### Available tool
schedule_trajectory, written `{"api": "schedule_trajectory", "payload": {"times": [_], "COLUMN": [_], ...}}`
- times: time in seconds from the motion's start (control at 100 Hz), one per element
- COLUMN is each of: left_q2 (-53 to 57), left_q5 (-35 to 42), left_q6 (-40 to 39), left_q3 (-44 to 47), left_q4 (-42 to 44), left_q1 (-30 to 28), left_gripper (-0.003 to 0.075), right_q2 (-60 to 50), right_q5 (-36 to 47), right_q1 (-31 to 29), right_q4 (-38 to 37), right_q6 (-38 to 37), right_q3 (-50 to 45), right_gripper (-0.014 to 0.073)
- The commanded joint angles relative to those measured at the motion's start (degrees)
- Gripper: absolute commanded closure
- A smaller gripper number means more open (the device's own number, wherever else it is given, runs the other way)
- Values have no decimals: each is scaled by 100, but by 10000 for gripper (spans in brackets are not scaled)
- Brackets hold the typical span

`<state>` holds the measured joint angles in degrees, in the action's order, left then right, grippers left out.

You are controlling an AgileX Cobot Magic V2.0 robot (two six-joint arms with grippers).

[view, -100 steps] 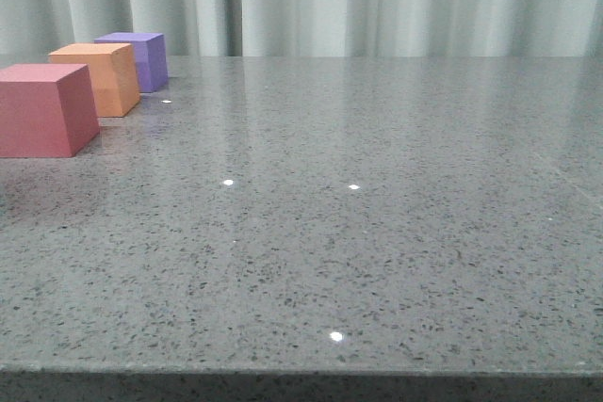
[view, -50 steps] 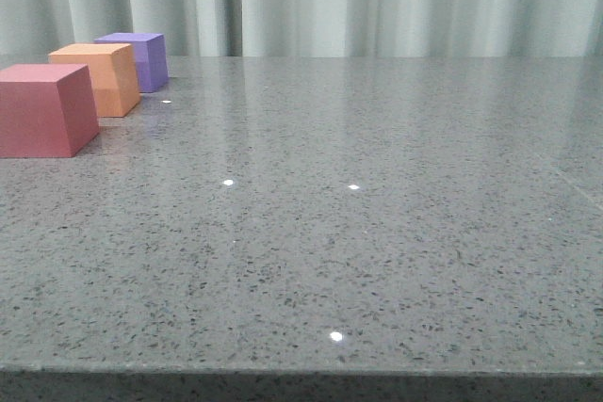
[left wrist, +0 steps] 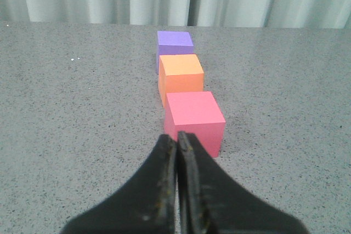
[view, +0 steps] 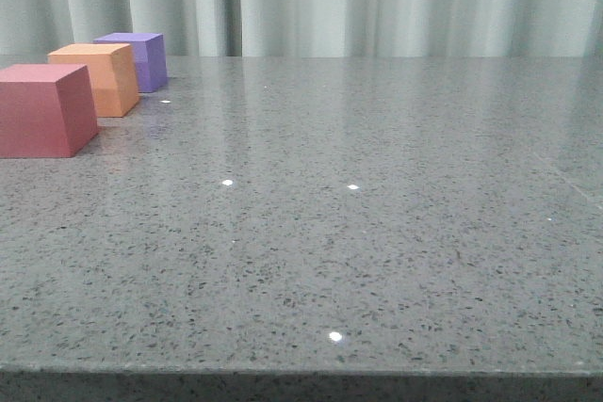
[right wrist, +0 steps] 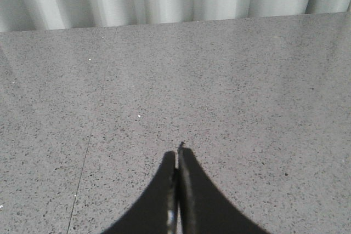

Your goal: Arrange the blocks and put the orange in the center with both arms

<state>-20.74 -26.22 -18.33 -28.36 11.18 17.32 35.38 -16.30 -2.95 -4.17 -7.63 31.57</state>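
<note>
Three matte cubes stand upright in one straight row at the left side of the surface (view: 377,233), the red-pink cube (view: 42,108) nearest, the orange cube (view: 99,77) between, the purple cube (view: 139,58) farthest, each just beside the next.

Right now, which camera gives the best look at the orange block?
The left wrist view: the orange block sits mid-frame between its neighbours, top and front face showing. The front view has it far left, partly hidden by the red-pink block. The right wrist view misses it.
</note>
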Motion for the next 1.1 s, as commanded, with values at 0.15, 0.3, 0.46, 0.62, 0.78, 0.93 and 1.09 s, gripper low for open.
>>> {"api": "schedule_trajectory", "payload": {"times": [0.15,0.3,0.46,0.62,0.78,0.93,1.09], "left_q2": [-33,-24,297,745,1099,1470,1868], "left_q5": [456,823,1289,1568,2006,2205,2448], "left_q6": [-52,-52,-52,821,987,987,987], "left_q3": [-147,-87,179,659,1326,1898,2471], "left_q4": [25,284,261,-828,-928,-875,-771], "left_q1": [-9,-9,-33,-424,-860,-1134,-1308], "left_gripper": [741,741,741,741,741,741,741], "right_q2": [-4,-4,-4,-4,-4,-4,-4], "right_q5": [419,415,415,415,415,415,415], "right_q1": [-25,-25,-25,-25,-25,-25,-25], "right_q4": [-87,-87,-87,-87,-87,-87,-87], "right_q6": [58,58,58,58,58,58,58], "right_q3": [150,150,150,150,150,150,150], "right_gripper": [662,662,662,662,662,662,662]}}
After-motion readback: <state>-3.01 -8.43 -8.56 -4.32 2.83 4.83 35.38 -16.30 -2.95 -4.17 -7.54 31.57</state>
